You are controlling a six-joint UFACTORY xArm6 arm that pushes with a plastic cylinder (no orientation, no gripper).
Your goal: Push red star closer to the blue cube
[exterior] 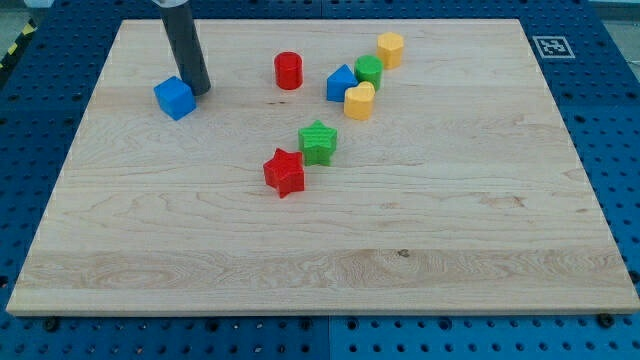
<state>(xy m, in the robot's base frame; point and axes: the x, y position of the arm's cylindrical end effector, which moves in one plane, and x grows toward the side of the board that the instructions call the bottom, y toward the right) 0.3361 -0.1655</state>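
The red star (pixel 284 172) lies near the middle of the wooden board (pixel 450 230). The blue cube (pixel 174 97) sits toward the view's upper left. My tip (pixel 199 90) stands just to the right of the blue cube, close to or touching its right side. The red star is well apart from the cube, down and to the right of it. A green star (pixel 318 141) sits close to the red star's upper right, nearly touching it.
A red cylinder (pixel 288 70) stands at the upper middle. To its right is a cluster: a blue triangular block (pixel 341 83), a green cylinder (pixel 368 71), a yellow heart-like block (pixel 359 101) and a yellow hexagonal block (pixel 390 48).
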